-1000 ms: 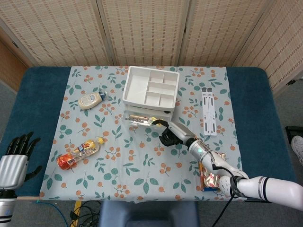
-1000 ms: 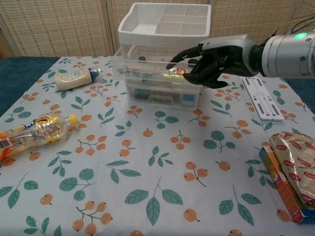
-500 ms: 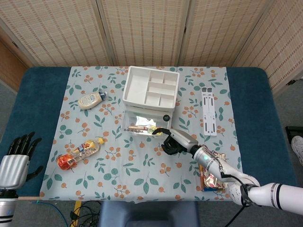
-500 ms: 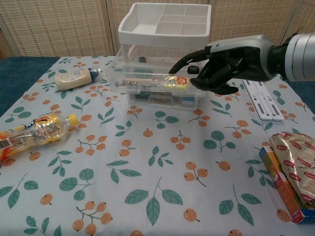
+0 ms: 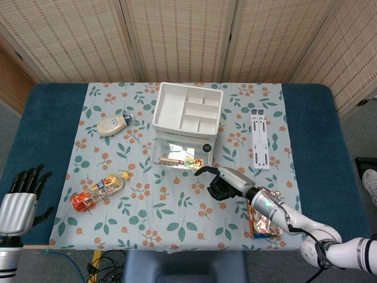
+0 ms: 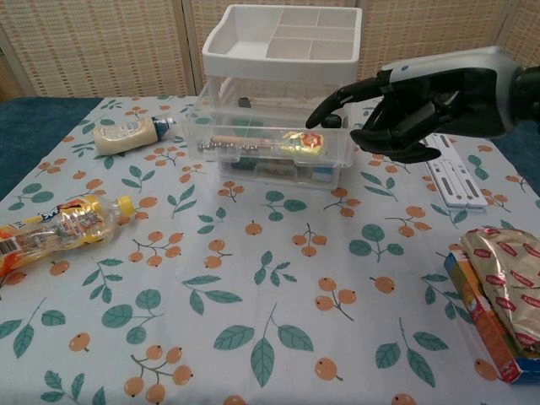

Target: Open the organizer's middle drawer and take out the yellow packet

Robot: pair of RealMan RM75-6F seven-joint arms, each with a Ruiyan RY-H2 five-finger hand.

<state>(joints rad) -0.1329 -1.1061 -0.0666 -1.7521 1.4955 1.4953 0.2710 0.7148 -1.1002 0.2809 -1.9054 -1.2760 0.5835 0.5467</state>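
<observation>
Centre of floral tablecloth (image 5: 177, 206): clear organizer (image 6: 274, 93) with white divided tray (image 5: 188, 108) on top, middle drawer (image 6: 268, 145) pulled out toward robot. Inside drawer: yellow packet (image 6: 304, 143) at right end, lying flat, plus long thin item (image 6: 240, 142) to its left, type unclear. Lower drawer (image 6: 278, 171) closed, contents blurry.

Right hand (image 6: 413, 101) just right of drawer's front right corner, raised off table, one finger extended toward drawer edge, other fingers curled in loosely, holding nothing. Contact with drawer rim: cannot tell from either view. Not touching packet. In head view same right hand (image 5: 222, 183) just below and right of drawer front.

Left hand (image 5: 17, 203) at bottom left corner off cloth, over blue table (image 5: 41, 118), fingers spread, holding nothing, well apart from organizer.

Left of organizer: pale sauce bottle (image 6: 131, 133) lying on side. Nearer robot on left: yellow-capped drink bottle (image 6: 59, 228) lying on side. Right of organizer: white flat strip piece (image 6: 451, 173). Near right edge of cloth: snack packets (image 6: 498, 295) stacked, foil-wrapped pack on top of an orange box. Behind table: woven folding screen (image 5: 177, 35).
</observation>
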